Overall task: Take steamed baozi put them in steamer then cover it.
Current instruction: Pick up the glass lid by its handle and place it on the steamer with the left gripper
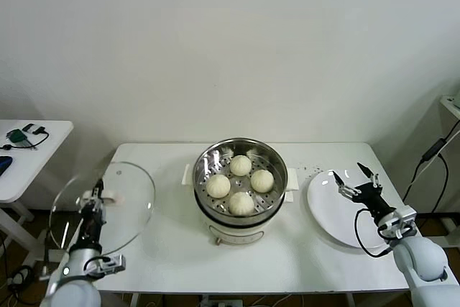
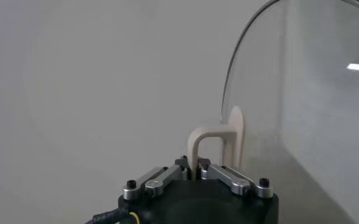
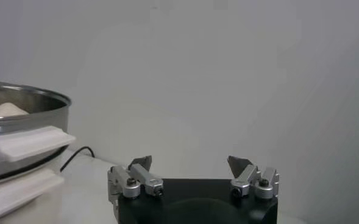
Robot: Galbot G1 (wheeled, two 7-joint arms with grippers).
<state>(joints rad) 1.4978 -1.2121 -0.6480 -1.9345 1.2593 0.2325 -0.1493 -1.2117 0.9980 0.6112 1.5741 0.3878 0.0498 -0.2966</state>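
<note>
Four baozi (image 1: 240,182) in steamer (image 1: 241,210); white table (image 1: 172,249); left hand (image 1: 95,195) gripping lid (image 1: 108,210); right hand (image 1: 355,177) open.

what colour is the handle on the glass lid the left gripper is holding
Cream-white: the looped handle on the round clear glass lid, clearest in the left wrist view.

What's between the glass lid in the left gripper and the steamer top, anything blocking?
Nothing visible. The left gripper holds the lid by its handle at the table's left end; the steamer stands open, four baozi below its rim. The right gripper hovers over the plate.
</note>
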